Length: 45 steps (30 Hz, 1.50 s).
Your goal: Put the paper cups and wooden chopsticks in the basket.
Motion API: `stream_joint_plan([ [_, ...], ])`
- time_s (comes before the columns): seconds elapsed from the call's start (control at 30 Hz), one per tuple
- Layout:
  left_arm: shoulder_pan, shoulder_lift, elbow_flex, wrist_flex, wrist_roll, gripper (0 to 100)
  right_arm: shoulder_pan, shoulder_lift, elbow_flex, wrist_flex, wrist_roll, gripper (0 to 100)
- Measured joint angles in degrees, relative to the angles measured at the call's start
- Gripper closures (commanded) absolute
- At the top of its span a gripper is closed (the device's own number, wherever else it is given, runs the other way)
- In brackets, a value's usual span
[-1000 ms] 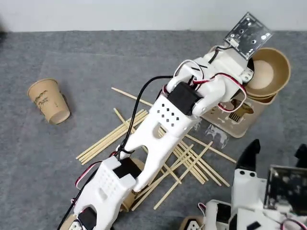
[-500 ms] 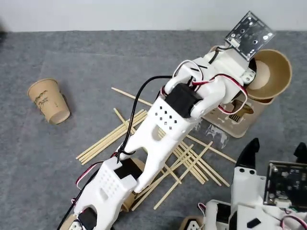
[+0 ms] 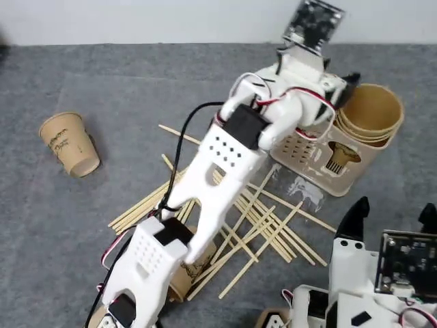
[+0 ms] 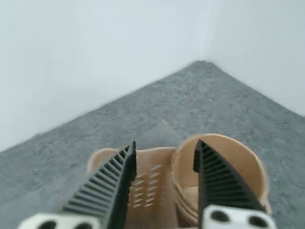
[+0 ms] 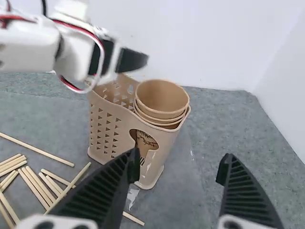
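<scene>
— Left claw [image 4: 164, 152], entry one: condition?
— Jaws apart, nothing between them. Toothed black fingers, white plastic body. Hovers at the upper right of the high view, just above the basket [image 3: 307, 154].
— Basket, description?
— Tan plastic, upright, walls pierced with small triangles. One compartment holds nested paper cups [image 3: 372, 113]: smooth brown card, mouths up.
— Stock outstanding?
— One paper cup on its side [image 3: 68, 143] at the far left of the high view, long axis running upper left to lower right, well apart from that claw. A second cup [image 3: 194, 263], low centre, partly under the same arm. Wooden chopsticks [image 3: 266, 225]: thin pale sticks lying flat on the grey carpet [image 3: 136, 82] at centre, most of them diagonal from lower left to upper right, some crossing.
— Right claw [image 5: 180, 157]?
— Jaws wide apart, empty, at the lower right of the high view. The nearest chopstick ends lie near it.
— Judgement?
— Chopsticks probably suit this claw, gripped across their length. The far cup lies on the other arm's side.
</scene>
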<state>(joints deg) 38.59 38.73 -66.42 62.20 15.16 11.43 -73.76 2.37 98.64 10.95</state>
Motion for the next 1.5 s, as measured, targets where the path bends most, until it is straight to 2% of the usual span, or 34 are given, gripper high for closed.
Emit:
stream_joint_plan([
  [0.13, -1.41, 0.0, -0.7, 0.7, 0.0, 80, 0.0, 0.0, 0.0, 0.0, 0.0, 72.2],
  [0.27, -3.69, 0.0, -6.77, 5.63, 0.0, 80, 0.0, 0.0, 0.0, 0.0, 0.0, 72.2],
  [0.33, -5.8, 0.0, -9.41, 9.23, -0.09, 81, 0.0, 0.0, 0.0, 0.0, 0.35, 72.2],
  [0.5, -12.48, 0.0, -17.58, 20.92, -2.9, 92, 0.0, 0.0, 0.0, 0.0, 1.76, 72.2],
  [0.67, -15.38, -0.53, -24.7, 34.73, -9.05, 99, -0.09, 0.0, 0.0, 0.0, 1.85, 72.2],
  [0.87, -19.69, -8.18, -22.59, 37.19, -12.75, 99, -0.09, 0.0, 0.79, 0.0, 1.93, 72.2],
  [0.97, -22.51, -15.3, -17.41, 37.19, -13.01, 99, -0.35, 1.32, 3.08, 0.0, 4.13, 72.2],
  [1.07, -24.88, -23.74, -7.38, 37.19, -13.19, 99, -4.57, 5.45, 4.57, 0.79, 6.15, 72.2],
  [1.27, -31.82, -41.41, 18.2, 37.19, -16.62, 99, -17.93, 12.04, 6.59, 1.85, 8.53, 72.2],
  [1.5, -44.84, -56.09, 38.42, 37.19, -21.19, 99, -35.43, 16.7, 16.0, 1.85, 8.79, 72.2],
])
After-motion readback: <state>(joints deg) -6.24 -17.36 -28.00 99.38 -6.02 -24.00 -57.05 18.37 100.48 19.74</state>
